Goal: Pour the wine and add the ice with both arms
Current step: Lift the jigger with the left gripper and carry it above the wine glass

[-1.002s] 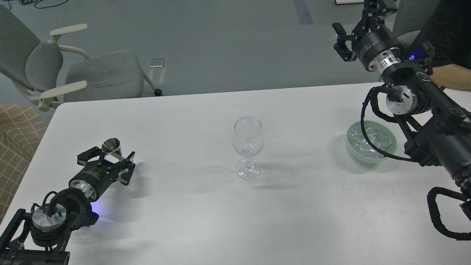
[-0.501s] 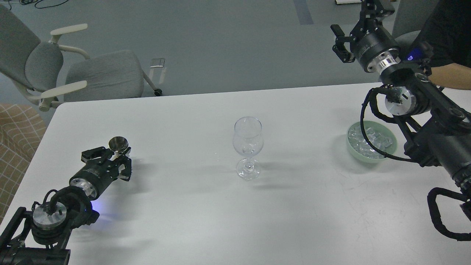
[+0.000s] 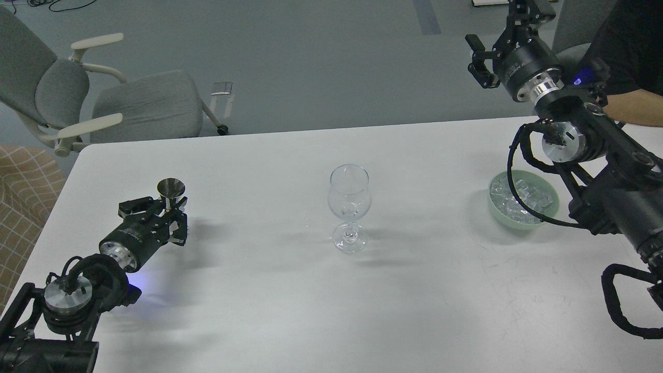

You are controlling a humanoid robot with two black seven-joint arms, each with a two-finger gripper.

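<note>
Tabletop (image 3: 424, 311): white, rounded far-left corner; its far edge runs across the upper part of the view, with grey floor beyond it.
Left hand (image 3: 163, 215): low over the tabletop's left side, fingers narrow, closed on the small metal cup (image 3: 171, 189), whose open mouth faces up.
Right hand (image 3: 505, 39): raised beyond the far right edge of the tabletop, fingers spread wide, holding nothing.
Wine glass (image 3: 349, 207): upright at the tabletop centre, well apart from both hands.
Ice (image 3: 520, 202): heaped clear cubes in the green bowl (image 3: 494, 210), near the right edge, partly hidden by the right arm (image 3: 606, 171) and its cable.
Open room: bare tabletop on every side of the wine glass, widest toward the near edge.
Beyond the edges: grey chair (image 3: 103, 98) far left; a person's forearm (image 3: 634, 109) far right, beside the right arm.
</note>
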